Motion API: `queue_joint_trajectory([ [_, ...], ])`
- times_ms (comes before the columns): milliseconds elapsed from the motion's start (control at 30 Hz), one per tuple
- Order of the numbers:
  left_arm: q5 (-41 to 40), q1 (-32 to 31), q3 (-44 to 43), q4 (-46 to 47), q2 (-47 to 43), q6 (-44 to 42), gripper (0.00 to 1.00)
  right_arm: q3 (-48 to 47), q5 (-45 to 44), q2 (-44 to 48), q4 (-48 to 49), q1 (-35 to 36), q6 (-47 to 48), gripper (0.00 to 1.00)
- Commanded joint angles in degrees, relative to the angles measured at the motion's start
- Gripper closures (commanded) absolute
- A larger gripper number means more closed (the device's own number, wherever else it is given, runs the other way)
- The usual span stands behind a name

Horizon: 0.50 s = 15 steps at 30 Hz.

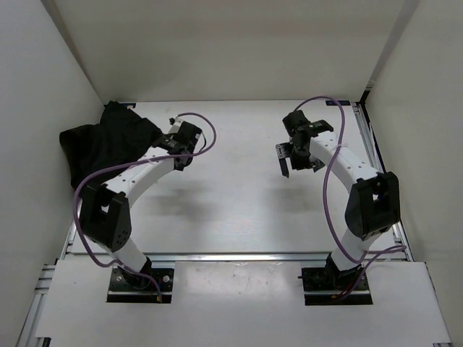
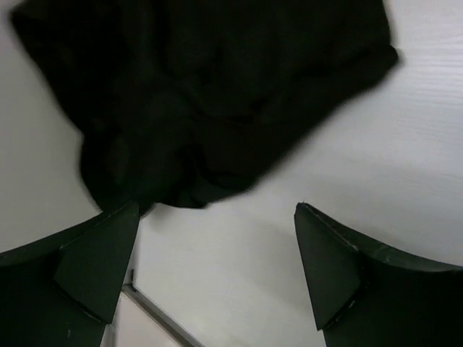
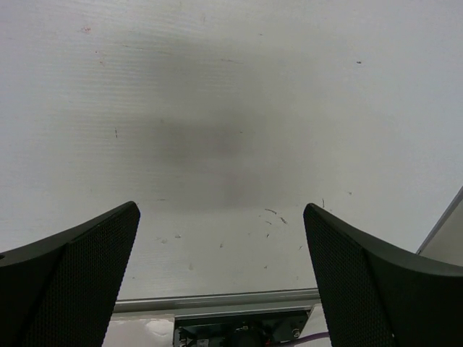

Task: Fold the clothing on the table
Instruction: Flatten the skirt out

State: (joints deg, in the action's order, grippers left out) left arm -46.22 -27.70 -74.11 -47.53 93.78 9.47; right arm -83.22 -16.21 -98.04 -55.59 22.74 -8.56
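Note:
The black clothing [image 1: 108,141] lies crumpled at the far left of the white table [image 1: 231,210], against the left wall. My left gripper [image 1: 168,142] hovers just right of it, open, nothing between its fingers. In the left wrist view the clothing [image 2: 202,94] fills the upper part, its bunched edge just ahead of the left fingertip, and the left gripper [image 2: 217,210] stands over bare table. My right gripper [image 1: 289,155] is open above the right half of the table, far from the clothing. The right wrist view shows the right gripper [image 3: 221,207] over bare table [image 3: 231,87].
White walls close in the table on the left, back and right. Aluminium rails run along its edges [image 1: 239,255], [image 3: 217,301], [image 2: 155,314]. A purple cable [image 1: 199,123] loops off each arm.

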Motion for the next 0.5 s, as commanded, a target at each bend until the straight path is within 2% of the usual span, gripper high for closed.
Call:
queue_joint_trajectory([
  [0, -25.4, -3.7, 5.3, 16.2, -6.4, -12.1, 0.01, -2.4, -1.6, -1.4, -1.5, 0.2, 0.7, 0.01],
  [33, -31.2, -4.7, 10.9, 22.2, -6.3, -22.8, 0.01, -2.5, -1.3, -1.4, -1.2, 0.4, 0.7, 0.00],
  [67, -42.0, -5.1, 18.6, 42.4, -5.9, -37.5, 0.01, -2.2, -0.9, -1.2, -0.3, 0.5, 0.6, 0.01],
  [100, -47.5, -4.8, 23.9, 85.2, -6.0, -73.1, 0.01, -2.3, -0.8, -1.2, -0.2, 0.2, 0.9, 0.01],
  [133, -47.3, -5.4, 32.5, 109.9, -3.7, -90.9, 0.01, -2.1, -0.5, -1.6, 0.1, 0.5, 1.1, 0.01],
  [167, -47.4, -6.8, 34.6, 133.3, -2.3, -107.7, 0.01, -1.9, -0.3, -1.2, 0.5, 0.2, 1.1, 0.01],
  [200, -49.5, -8.2, 31.2, 113.7, -2.4, -92.1, 0.01, -1.7, 0.1, -1.2, 1.2, 0.3, 1.5, 0.01],
  [233, -49.5, -9.6, 29.3, 92.0, -3.4, -82.1, 0.01, -1.2, 0.6, -1.1, 1.4, 0.1, 1.4, 0.01],
  [267, -49.2, -10.7, 28.1, 89.7, -3.6, -76.0, 0.01, -0.7, 1.3, -1.0, 1.8, -0.2, 1.2, 0.01],
  [367, -49.3, -12.3, 28.1, 116.3, -1.2, -96.5, 0.01, -0.3, 2.1, -1.3, 2.3, -0.4, 2.1, 0.00],
  [433, -49.9, -12.3, 25.8, 108.9, -1.8, -91.9, 0.02, 0.0, 2.0, -1.0, 2.8, -0.5, 2.2, 0.01],
  [467, -49.8, -12.4, 24.5, 108.5, -2.2, -91.2, 0.01, 0.5, 2.3, -1.0, 2.5, -0.9, 2.4, 0.01],
])
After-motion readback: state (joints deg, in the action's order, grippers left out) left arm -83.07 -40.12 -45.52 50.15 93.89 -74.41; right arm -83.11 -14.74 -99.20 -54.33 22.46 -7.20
